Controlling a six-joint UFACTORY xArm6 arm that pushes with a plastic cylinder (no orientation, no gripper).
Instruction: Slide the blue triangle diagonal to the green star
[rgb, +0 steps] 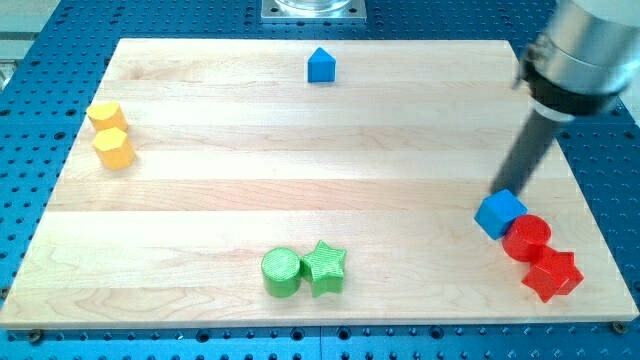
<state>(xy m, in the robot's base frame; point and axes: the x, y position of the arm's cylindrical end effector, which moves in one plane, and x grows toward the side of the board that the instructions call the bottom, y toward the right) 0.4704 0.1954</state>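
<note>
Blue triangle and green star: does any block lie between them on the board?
No. In the camera view the stretch from the blue triangle at the top down to the green star is bare wood.

The scene was bright and evenly lit, apparently from overhead, with no harsh glare on the pale wooden surface (300, 150). Shadows were soft and short: the green cylinder (281, 272) and green star (325, 267) cast only faint dark edges toward the view's bottom, and the blue triangle (320, 65) left a thin smudge at its base. The metal arm housing (580, 50) at the view's top right was blurred and out of focus, with a mild sheen, and the dark rod softened near my tip (497, 191). Colours were saturated, block edges slightly soft. The surface's edges ran straight, showing perspective taper rather than lens bending.
</note>
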